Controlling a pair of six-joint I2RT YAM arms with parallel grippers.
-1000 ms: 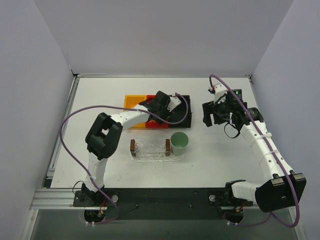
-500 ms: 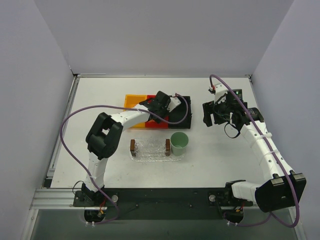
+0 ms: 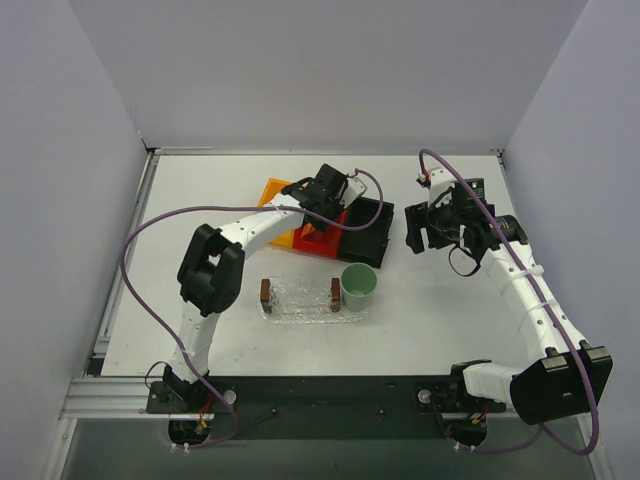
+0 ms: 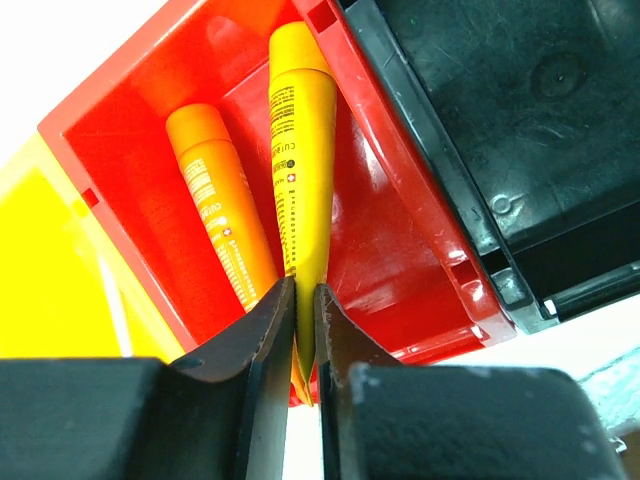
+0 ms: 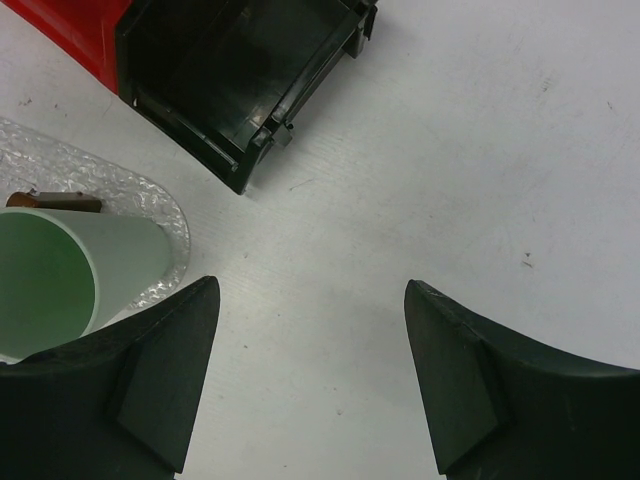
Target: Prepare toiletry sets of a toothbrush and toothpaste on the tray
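Left gripper [image 4: 303, 292]: fingers nearly closed, pinching the flat crimped end of the yellow tube [image 4: 301, 150]. The tip of that end shows between the fingers. The tube is in the red bin [image 4: 400, 215], against the wall next to the black bin [image 4: 520, 120]. Its long axis runs almost straight away from the wrist camera, rounded end farthest. Whether it rests on the bin floor cannot be told. Orange tube [image 4: 222, 215]: in the same bin just beside the yellow one and roughly parallel, rounded end far, near end cut off behind a finger. From above, the gripper only partly covers the tubes. Orange bin [image 3: 272, 193]: partly under the left arm. Tray [image 3: 300, 305]: on the table [image 3: 200, 200], near the bins, carrying two small brown blocks [image 3: 265, 292] too small to identify, with the green cup [image 3: 358, 285] at its right end. Right gripper [image 5: 310, 290]: fingers spread wide, holding nothing, over bare table.
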